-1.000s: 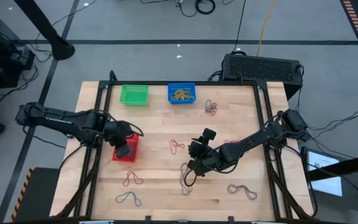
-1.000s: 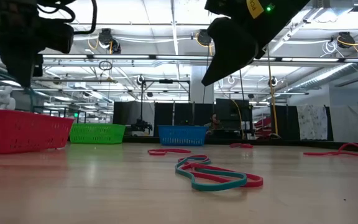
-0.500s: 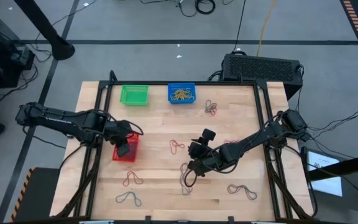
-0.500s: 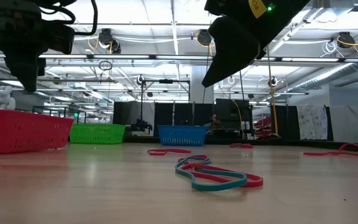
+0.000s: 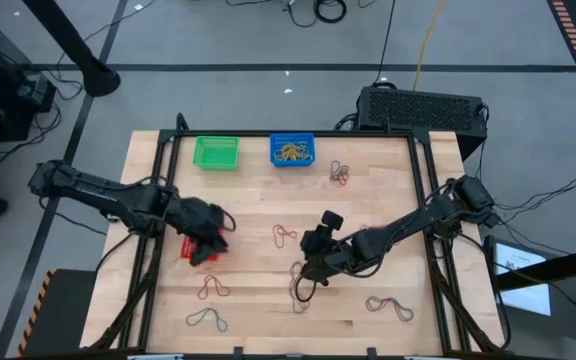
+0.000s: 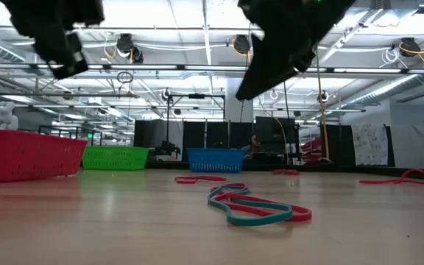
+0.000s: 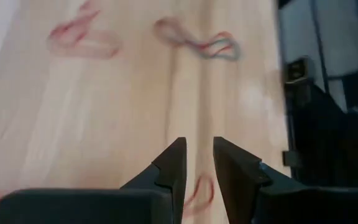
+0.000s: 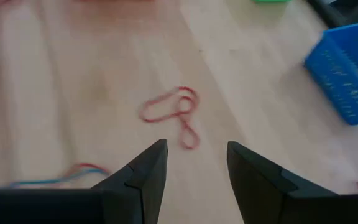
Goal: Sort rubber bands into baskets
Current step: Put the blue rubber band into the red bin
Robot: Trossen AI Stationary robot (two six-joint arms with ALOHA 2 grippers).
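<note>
The red basket (image 5: 196,254) stands at the table's left, partly under my left gripper (image 5: 218,240), which hangs above it, tilted, open by a narrow gap with nothing in it (image 7: 197,163). The green basket (image 5: 216,152) and the blue basket (image 5: 292,150), with yellow-tan bands inside, stand at the far edge. Loose rubber bands lie flat on the wood: a red one (image 8: 173,112) mid-table, a red and teal pair (image 6: 260,207) nearer. My right gripper (image 5: 310,248) hovers partly open (image 8: 197,163) above the table's middle, short of the red band.
More loose bands lie near the front edge (image 5: 206,320), at the front right (image 5: 388,306) and at the far right by the blue basket (image 5: 340,173). Black frame rails (image 5: 160,200) run along the table's left and right sides.
My left gripper has risen a little above the red basket, swung toward the table's right and tipped from pointing down to a slant. My right gripper has stayed where it was, turning slightly.
</note>
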